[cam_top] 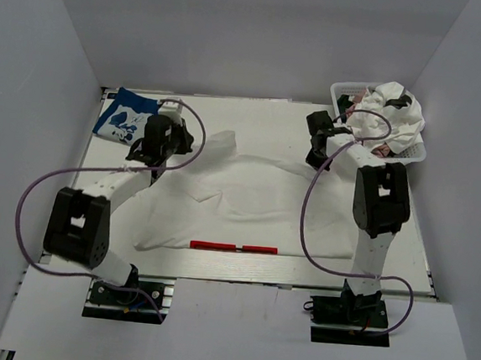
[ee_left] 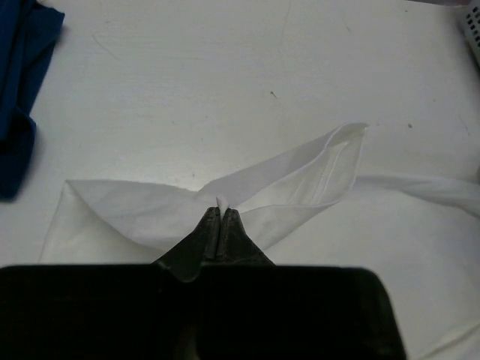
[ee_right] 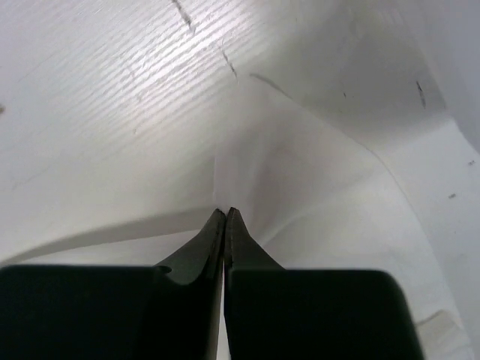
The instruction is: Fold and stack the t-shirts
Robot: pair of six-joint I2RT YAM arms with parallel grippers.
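Note:
A large white t-shirt [cam_top: 247,206] lies spread across the table, with a red strip on the table at the near hem. My left gripper [cam_top: 174,147] is shut on a pinch of its cloth by the left sleeve, and the sleeve [ee_left: 300,180] stretches out ahead of the shut tips [ee_left: 221,210]. My right gripper [cam_top: 315,159] is shut on the same shirt's right shoulder edge, with cloth [ee_right: 300,172] creased up to the tips [ee_right: 226,212]. A folded blue t-shirt [cam_top: 128,115] with a white graphic lies at the far left and shows in the left wrist view [ee_left: 19,90].
A white mesh basket [cam_top: 345,92] at the far right corner holds a crumpled white shirt [cam_top: 394,113] and some pink cloth [cam_top: 370,99]. Its corner shows in the left wrist view [ee_left: 472,26]. Purple cables loop beside both arms. White walls enclose the table.

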